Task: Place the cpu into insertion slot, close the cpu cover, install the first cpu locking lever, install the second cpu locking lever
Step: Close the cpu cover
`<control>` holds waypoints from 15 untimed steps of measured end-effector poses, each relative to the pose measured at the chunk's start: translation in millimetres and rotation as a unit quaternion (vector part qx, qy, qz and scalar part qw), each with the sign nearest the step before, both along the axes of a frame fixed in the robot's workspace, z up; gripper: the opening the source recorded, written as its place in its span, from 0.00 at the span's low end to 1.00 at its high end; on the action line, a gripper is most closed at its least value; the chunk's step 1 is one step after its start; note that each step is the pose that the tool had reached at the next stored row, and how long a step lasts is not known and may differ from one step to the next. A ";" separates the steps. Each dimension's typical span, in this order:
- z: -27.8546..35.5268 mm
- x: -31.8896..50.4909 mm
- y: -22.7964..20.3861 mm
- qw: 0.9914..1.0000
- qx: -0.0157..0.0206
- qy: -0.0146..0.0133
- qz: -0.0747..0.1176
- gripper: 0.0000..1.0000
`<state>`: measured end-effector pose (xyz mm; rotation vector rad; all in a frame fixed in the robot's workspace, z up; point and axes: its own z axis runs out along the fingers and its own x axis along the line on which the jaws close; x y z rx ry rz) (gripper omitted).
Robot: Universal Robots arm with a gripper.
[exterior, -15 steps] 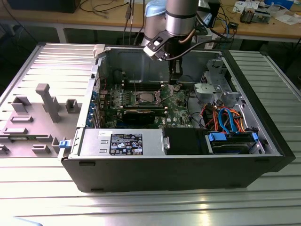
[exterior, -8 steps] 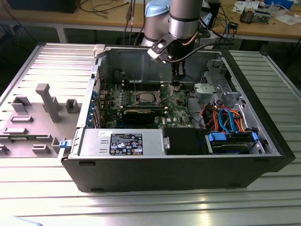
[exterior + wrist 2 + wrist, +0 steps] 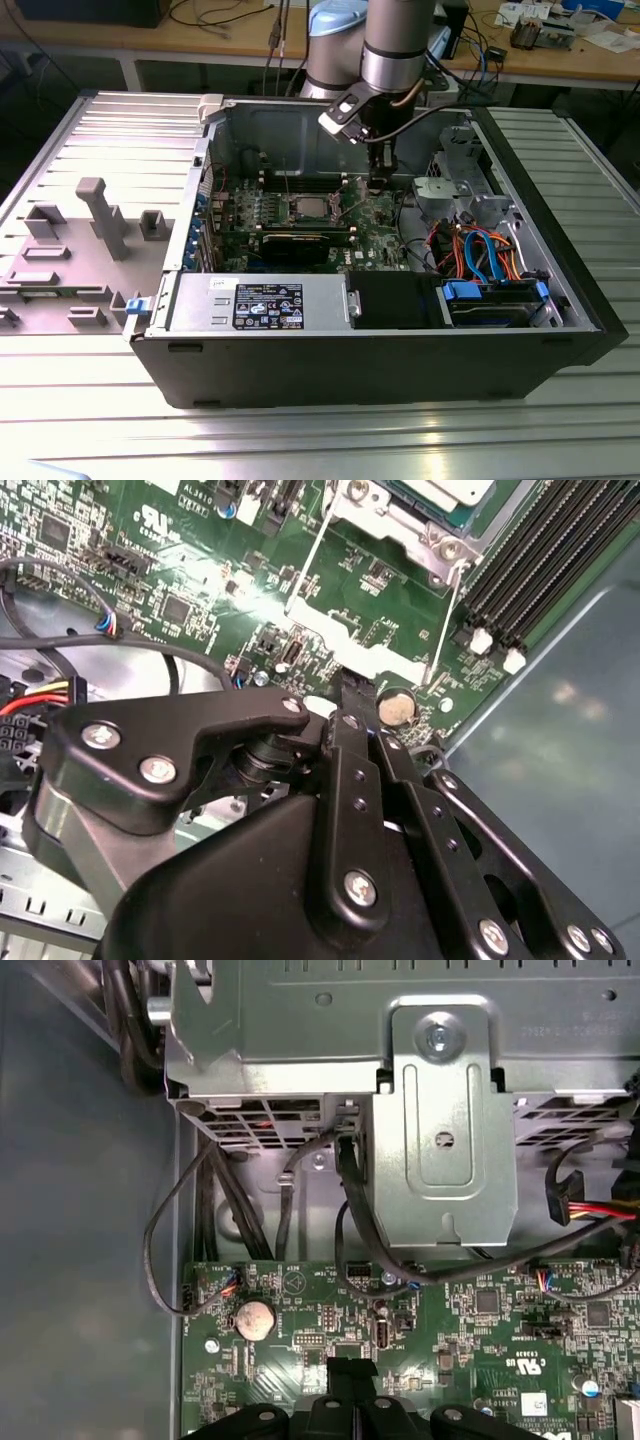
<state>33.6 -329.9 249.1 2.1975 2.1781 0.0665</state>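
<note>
Over the green board (image 3: 200, 570) the empty tool (image 3: 348, 688), pinched shut, sits by the open cpu cover (image 3: 350, 645); closing it, I think, needs a soft push

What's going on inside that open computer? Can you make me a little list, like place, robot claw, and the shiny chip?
place: open computer case on a ribbed metal table
gripper: gripper shut, low over the green circuit board
nearest thing: edge of the cpu cover
cpu: cpu lies on the board, apart from the gripper
cpu cover: silver frame at the chip's edge; latched or not, cannot tell
</note>
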 end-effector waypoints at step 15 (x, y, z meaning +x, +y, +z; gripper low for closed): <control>0.0 1.3 0.0 1.000 0.000 0.005 0.000 0.11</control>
